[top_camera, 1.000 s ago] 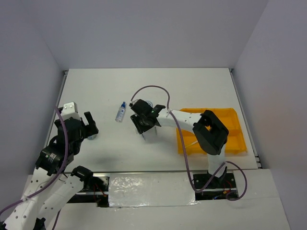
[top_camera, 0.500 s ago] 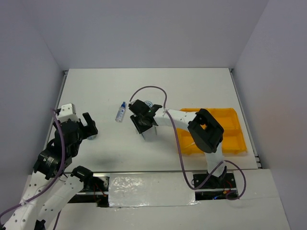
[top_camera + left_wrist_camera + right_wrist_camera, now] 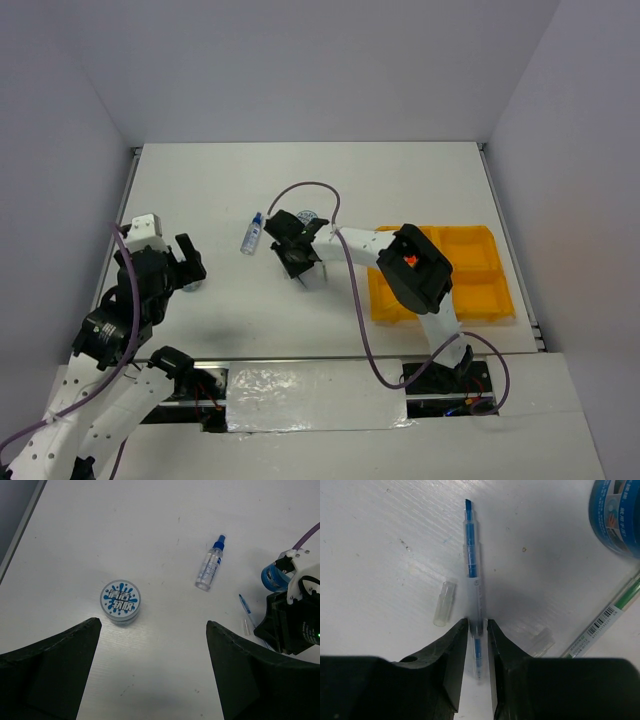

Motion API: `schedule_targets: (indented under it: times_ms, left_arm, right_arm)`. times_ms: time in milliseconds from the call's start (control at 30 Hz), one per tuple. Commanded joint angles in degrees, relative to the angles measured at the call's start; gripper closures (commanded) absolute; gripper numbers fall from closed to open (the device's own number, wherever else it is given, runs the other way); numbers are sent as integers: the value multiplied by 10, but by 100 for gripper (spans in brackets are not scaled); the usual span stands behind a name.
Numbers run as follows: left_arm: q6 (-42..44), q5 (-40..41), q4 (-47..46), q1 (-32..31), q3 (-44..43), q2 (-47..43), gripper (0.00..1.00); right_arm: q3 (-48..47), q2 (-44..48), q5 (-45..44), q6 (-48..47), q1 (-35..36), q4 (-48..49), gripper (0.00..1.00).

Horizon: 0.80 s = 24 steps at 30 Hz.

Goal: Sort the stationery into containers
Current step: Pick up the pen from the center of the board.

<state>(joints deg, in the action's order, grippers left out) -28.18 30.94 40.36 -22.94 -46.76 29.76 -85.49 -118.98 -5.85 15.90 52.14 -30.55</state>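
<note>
A thin clear pen (image 3: 472, 565) with a blue tip lies on the table, its rear end between the fingers of my right gripper (image 3: 478, 622). The jaws are narrow, with slim gaps on both sides of the pen, and the gripper is closing. In the top view that gripper (image 3: 297, 262) is at mid-table, left of the orange-yellow tray (image 3: 495, 270). My left gripper (image 3: 154, 622) is wide open and holds nothing. It hovers just short of a round blue-white pot (image 3: 120, 600). A blue-capped clear bottle (image 3: 210, 567) lies farther off.
Two loose clear caps (image 3: 444, 603) (image 3: 540, 642) lie on either side of the pen. A green pen (image 3: 607, 617) and a second blue pot (image 3: 617, 515) are to the right of it. The right arm's cable (image 3: 345, 290) loops over the table beside the tray.
My right gripper's jaws have narrowed around the pen, and the right arm's elbow has swung left over the tray. The left arm has barely moved.
</note>
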Motion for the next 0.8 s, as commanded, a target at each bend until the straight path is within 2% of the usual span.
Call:
schedule_targets:
  times_ms: [0,233,267,333,600,767]
  left_arm:
    - [17,-5,-27,4,-2,-4,1]
    - [13,3,-22,4,-3,2,1]
    - [11,5,-20,4,-3,-1,1]
    - [9,10,-20,4,-3,-7,1]
    - [16,-9,-25,6,-3,21,1]
    - [24,-21,-33,11,0,21,1]
  right_arm:
    - [20,-6,-16,8,-2,-2,70]
    - [28,-7,-2,20,-3,11,81]
    - [24,-5,-4,24,-4,12,91]
    - [19,6,-8,36,-3,10,100]
    - [6,112,-70,76,-4,-19,100]
    - [-31,179,-112,86,-5,-84,100]
